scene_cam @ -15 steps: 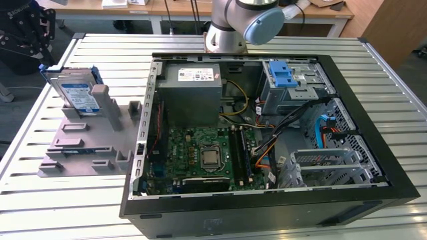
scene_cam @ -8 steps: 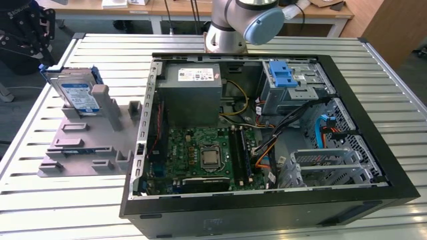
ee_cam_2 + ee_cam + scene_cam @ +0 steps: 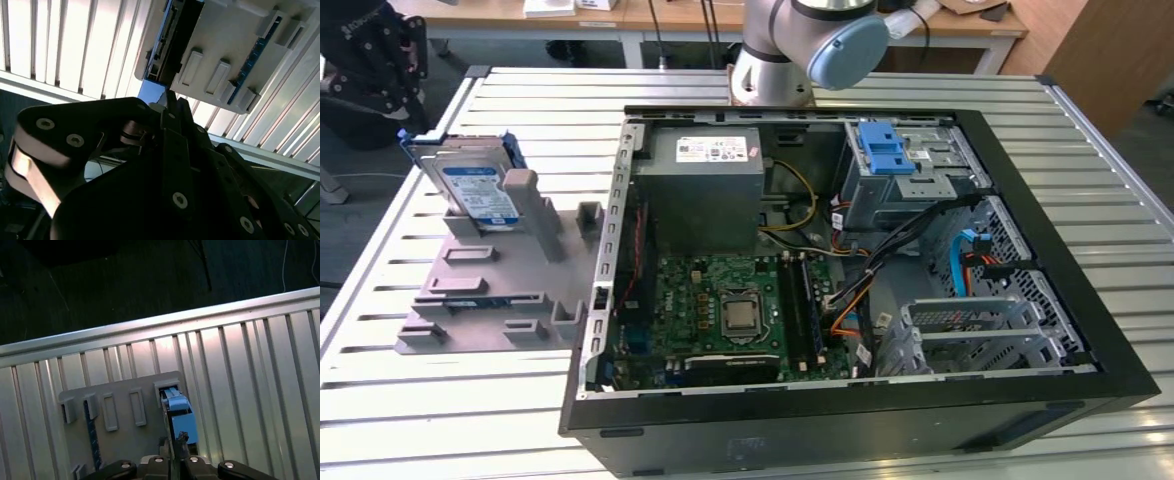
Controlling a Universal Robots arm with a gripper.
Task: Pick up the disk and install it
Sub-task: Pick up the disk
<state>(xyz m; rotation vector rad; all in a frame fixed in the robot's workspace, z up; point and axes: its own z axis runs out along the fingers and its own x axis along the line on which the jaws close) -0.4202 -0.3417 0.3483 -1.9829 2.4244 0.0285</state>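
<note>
The disk [image 3: 471, 185] [image 3: 179, 412] is standing on its edge in a slot at the far end of the grey holder [image 3: 494, 290], which is lying on the slatted table [image 3: 440, 430] to the exterior view's left of the open computer case [image 3: 854, 412]. Standing upright like that is leaving its top edge and both flat faces free. I judge that is what the holder is for, since a claw can reach the thin body from above. In the first wrist view the disk is showing edge-on with its blue edging uppermost. The gripper [image 3: 175, 440] [image 3: 174, 102] is hanging over it, lining up with that narrow edge but, as far as I can judge, not touching it. In both wrist views the claw is looking pressed together, its two tips meeting at a point and pinching nothing. The arm [image 3: 781, 50] is rising from its base at the far side of the table. Inside the case a metal drive cage [image 3: 921, 175] with a blue latch [image 3: 887, 150] on top is sitting in the far corner, well apart from the disk. The empty open metal cage at the near right of the case looks like the place meant for the disk. The pick-up is not yet made.
</note>
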